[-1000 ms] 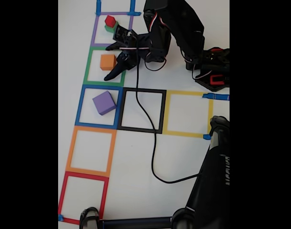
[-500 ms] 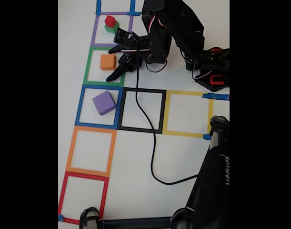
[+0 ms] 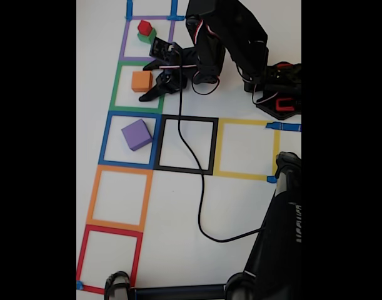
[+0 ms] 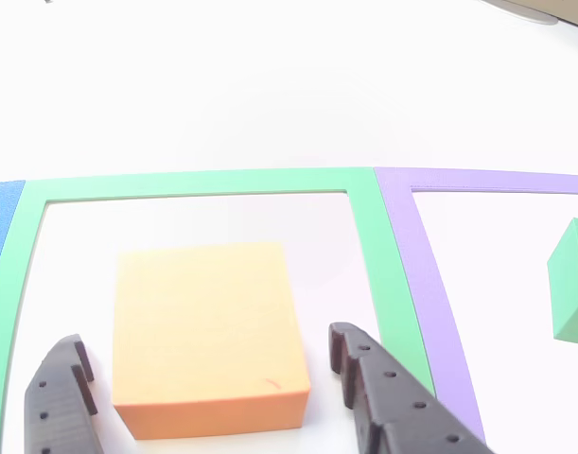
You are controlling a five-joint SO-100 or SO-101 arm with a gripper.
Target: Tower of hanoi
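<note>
We can make out white lettering on the black stand (image 3: 284, 231) at lower right in the fixed view, but it is too blurred to read. The white counter (image 3: 178, 212) carries flat taped squares: purple (image 3: 123, 37), green (image 3: 117, 87), blue (image 3: 105, 139), black (image 3: 189, 144), yellow (image 3: 247, 149), orange (image 3: 119, 197) and red (image 3: 109, 259). The orange cube (image 4: 209, 333) looks matte and foam-like, with soft edges, and sits inside the green square. A purple cube (image 3: 136, 134) lies turned at an angle in the blue square. In the purple square a small red cube (image 3: 144, 27) rests on a green one (image 3: 142, 37).

The black arm (image 3: 231, 37) reaches leftward from its base (image 3: 278, 94), bent low over the counter. Its end effector (image 4: 208, 378) is open, with the ridged, holed fingers (image 4: 374, 383) on either side of the orange cube, apparently not touching it. A black cable (image 3: 200, 187) trails across the black square.
</note>
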